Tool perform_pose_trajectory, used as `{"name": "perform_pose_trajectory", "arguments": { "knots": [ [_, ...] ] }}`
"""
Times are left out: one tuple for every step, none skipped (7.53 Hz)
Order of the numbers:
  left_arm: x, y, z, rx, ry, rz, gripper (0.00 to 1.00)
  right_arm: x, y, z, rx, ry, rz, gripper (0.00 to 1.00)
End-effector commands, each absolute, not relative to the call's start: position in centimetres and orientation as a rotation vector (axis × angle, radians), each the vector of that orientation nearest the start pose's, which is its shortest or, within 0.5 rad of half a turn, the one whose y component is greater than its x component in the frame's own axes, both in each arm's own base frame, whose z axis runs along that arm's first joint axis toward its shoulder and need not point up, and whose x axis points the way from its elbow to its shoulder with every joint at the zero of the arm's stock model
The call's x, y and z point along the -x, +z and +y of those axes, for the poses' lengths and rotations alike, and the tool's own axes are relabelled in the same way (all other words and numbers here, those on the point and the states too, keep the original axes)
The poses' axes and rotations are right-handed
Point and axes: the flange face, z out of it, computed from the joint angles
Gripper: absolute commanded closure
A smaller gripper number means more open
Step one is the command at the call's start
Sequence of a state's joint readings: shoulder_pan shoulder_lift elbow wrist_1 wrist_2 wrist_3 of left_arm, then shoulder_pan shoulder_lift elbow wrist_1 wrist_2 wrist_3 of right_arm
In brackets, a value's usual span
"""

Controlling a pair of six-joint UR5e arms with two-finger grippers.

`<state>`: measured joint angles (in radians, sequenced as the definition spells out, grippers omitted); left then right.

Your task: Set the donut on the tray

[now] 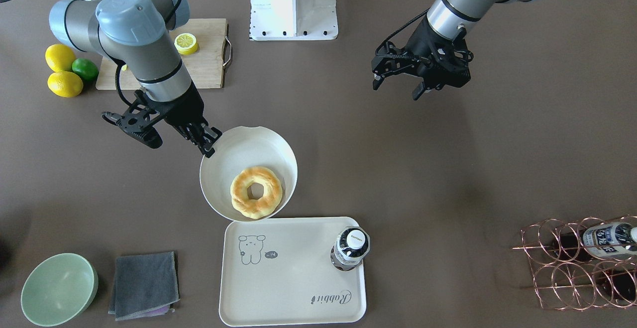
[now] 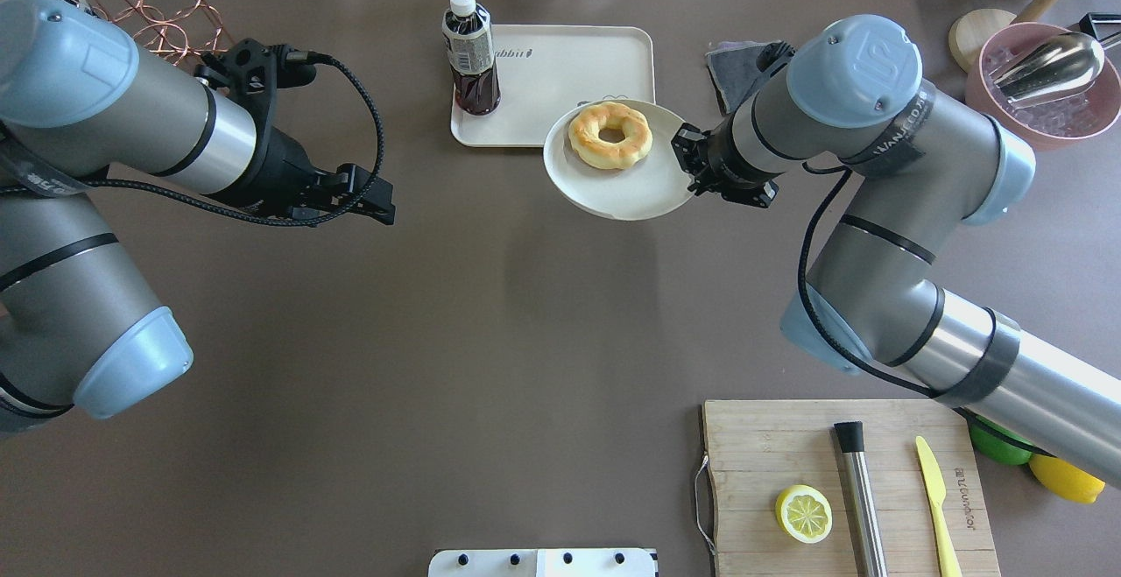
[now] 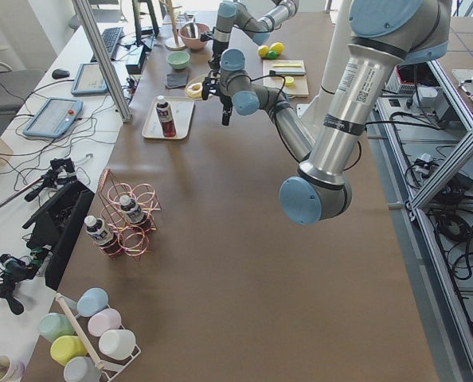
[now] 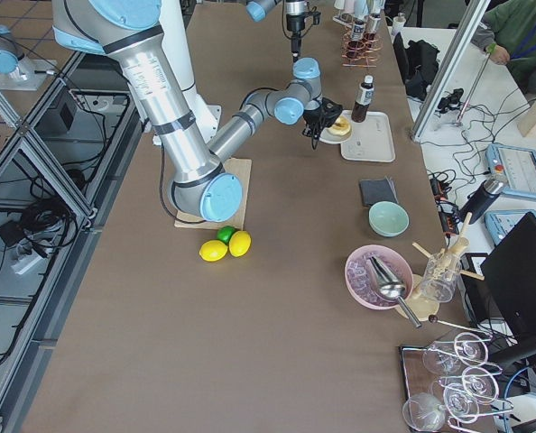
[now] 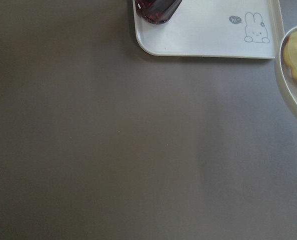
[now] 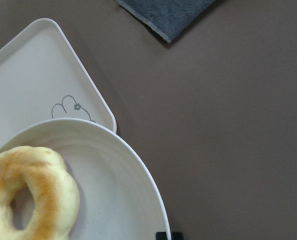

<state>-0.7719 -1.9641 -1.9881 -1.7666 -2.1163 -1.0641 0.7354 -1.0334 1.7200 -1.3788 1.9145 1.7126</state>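
The donut (image 1: 256,192) lies in a white bowl (image 1: 239,144) with a notched rim. My right gripper (image 1: 208,148) is shut on the bowl's rim and holds the bowl tilted, its low edge over the near edge of the cream tray (image 1: 293,278). In the overhead view the donut (image 2: 610,134) sits at the bowl's (image 2: 613,187) tray side, across from the right gripper (image 2: 686,157). The right wrist view shows the donut (image 6: 31,195), bowl (image 6: 118,185) and tray corner (image 6: 28,75). My left gripper (image 1: 397,90) is open and empty over bare table, well away from the tray.
A dark drink bottle (image 1: 351,248) stands on a corner of the tray. A grey cloth (image 1: 144,284) and a green bowl (image 1: 58,288) lie beside the tray. A cutting board (image 1: 209,59) with a lemon half, and a copper bottle rack (image 1: 577,263), are farther off.
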Motion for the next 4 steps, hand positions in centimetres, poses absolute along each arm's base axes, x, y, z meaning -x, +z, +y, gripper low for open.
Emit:
{"name": "perform_pose_trajectory", "arguments": {
  "knots": [
    [-32.0,24.9,-45.6,-0.220,0.047,1.053,0.02,47.3,26.0,-60.9,0.073,0.777,-0.917,1.00],
    [-31.5,24.6,-45.6,-0.228,0.044,1.057,0.02,49.6,25.6,-63.6,0.072,0.788,-0.908,1.00],
    [-31.4,24.4,-45.6,-0.231,0.045,1.060,0.02,50.8,26.9,-65.2,0.048,0.806,-0.926,1.00],
    [-31.4,24.5,-45.6,-0.231,0.043,1.059,0.02,52.2,27.0,-66.4,0.043,0.809,-0.929,1.00]
  ]
}}
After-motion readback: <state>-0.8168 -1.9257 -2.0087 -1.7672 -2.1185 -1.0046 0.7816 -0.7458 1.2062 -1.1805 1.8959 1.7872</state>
